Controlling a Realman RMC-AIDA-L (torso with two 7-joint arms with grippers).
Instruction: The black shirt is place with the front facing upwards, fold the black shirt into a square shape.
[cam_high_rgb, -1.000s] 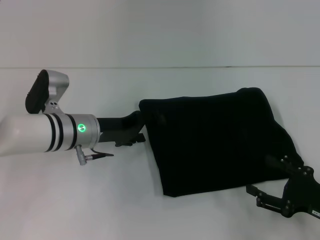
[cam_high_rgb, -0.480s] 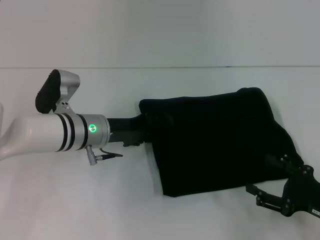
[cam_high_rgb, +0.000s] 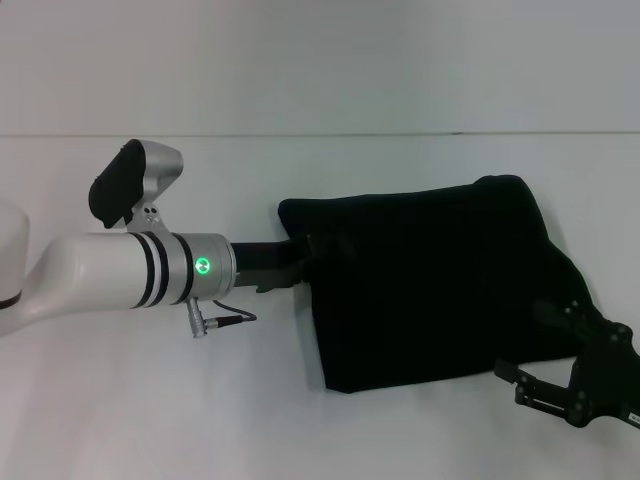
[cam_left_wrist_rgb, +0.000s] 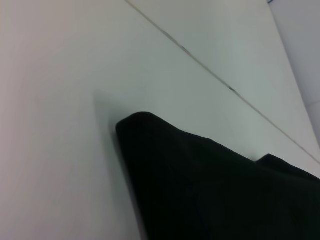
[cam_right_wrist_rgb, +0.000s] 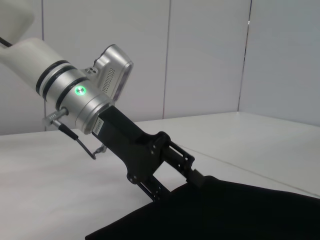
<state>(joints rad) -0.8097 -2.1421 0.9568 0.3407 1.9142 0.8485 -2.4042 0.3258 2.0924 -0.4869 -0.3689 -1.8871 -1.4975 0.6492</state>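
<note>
The left arm is seen reaching from the left edge of the head view toward centre frame, nearly level, its wrist ring lit green. The left hand (cam_high_rgb: 300, 258) is laid against the left edge of the black shirt (cam_high_rgb: 440, 280); in the right wrist view its fingers (cam_right_wrist_rgb: 192, 172) are spread apart, one resting on the cloth, though a grip on the fabric cannot be confirmed. The shirt is spread as a folded dark slab across the centre and right of the white tabletop (cam_high_rgb: 150, 400). The right hand (cam_high_rgb: 560, 395) is held low at the lower right corner, just beside the shirt's lower right edge, its fingers seemingly parted.
</note>
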